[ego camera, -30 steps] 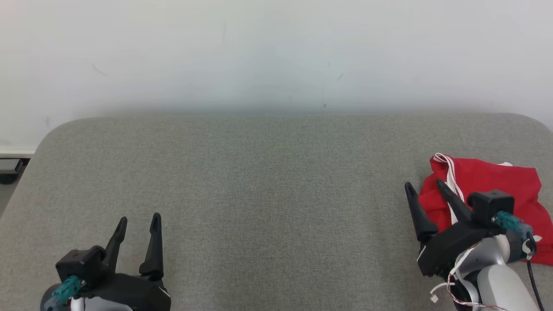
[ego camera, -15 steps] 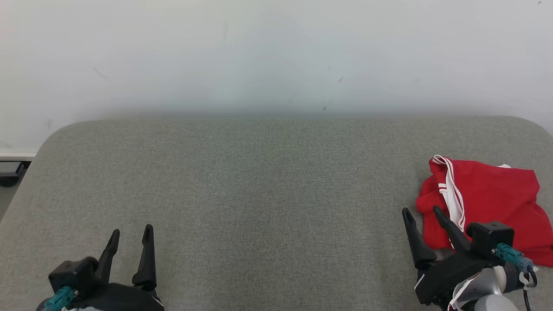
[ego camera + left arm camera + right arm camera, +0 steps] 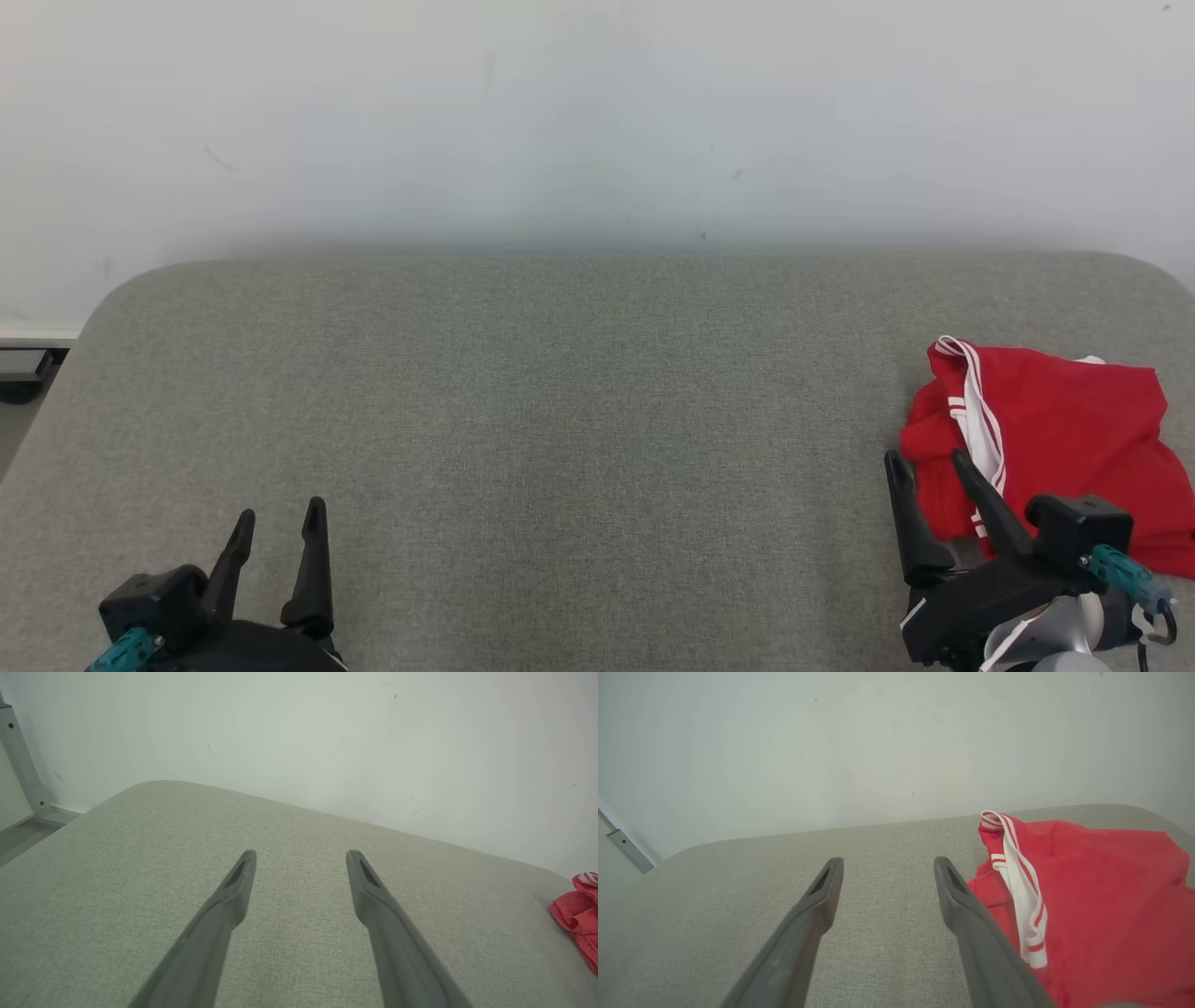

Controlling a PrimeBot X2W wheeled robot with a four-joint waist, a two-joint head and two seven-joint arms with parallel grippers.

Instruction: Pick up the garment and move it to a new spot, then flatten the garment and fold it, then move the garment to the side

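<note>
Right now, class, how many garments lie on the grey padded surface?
1. The red garment lies loosely folded at the right end of the grey padded surface, beside the right gripper. None seems hidden.

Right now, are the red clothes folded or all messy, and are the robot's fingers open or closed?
red garment: loosely folded, lying on the grey padded surface, not held.
left gripper: open, fingers apart, holding nothing.
right gripper: open, fingers apart, holding nothing, at the garment's near edge.
</note>
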